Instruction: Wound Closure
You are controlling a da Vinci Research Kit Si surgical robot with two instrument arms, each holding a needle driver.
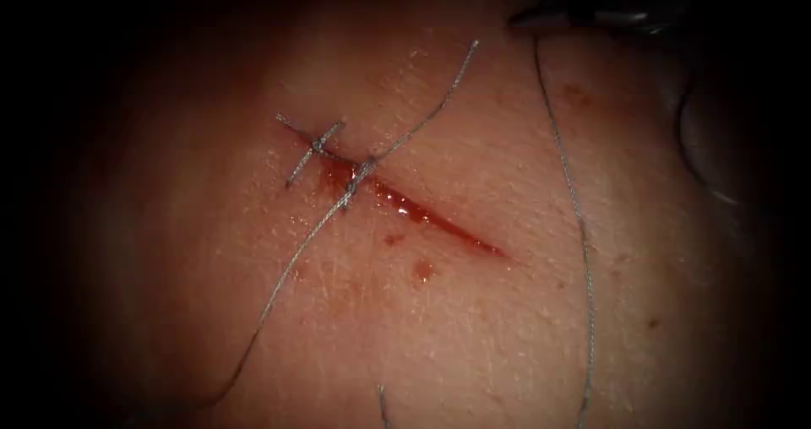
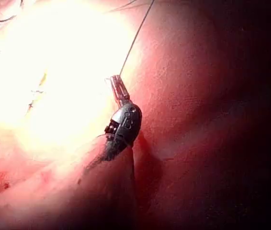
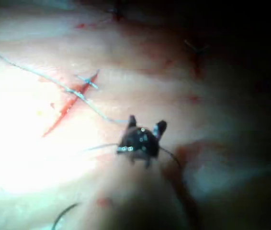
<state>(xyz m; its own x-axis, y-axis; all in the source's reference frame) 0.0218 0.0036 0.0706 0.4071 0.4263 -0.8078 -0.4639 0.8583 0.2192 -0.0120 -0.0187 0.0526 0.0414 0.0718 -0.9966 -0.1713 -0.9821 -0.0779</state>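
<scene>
The cut (image 1: 397, 205) runs slantwise across the tissue (image 1: 439, 328), wet with red fluid. Two stitches cross its upper left end, one (image 1: 317, 146) knotted with short ends and a second (image 1: 359, 174) beside it. From the second stitch, thread (image 1: 291, 264) trails down to the left and up to the right. In the left wrist view my left tool (image 2: 118, 86) is shut on a thread (image 2: 135, 40) that runs away from its tip. My right tool (image 3: 145, 124) stands open above the tissue, holding nothing, right of the cut (image 3: 68, 108).
A dark tool tip (image 1: 541, 17) lies at the top right of the endoscope view; which arm's I cannot tell. A long thread (image 1: 579, 226) drops from beside it down the tissue right of the cut. Small red spots (image 1: 422, 270) lie below the cut.
</scene>
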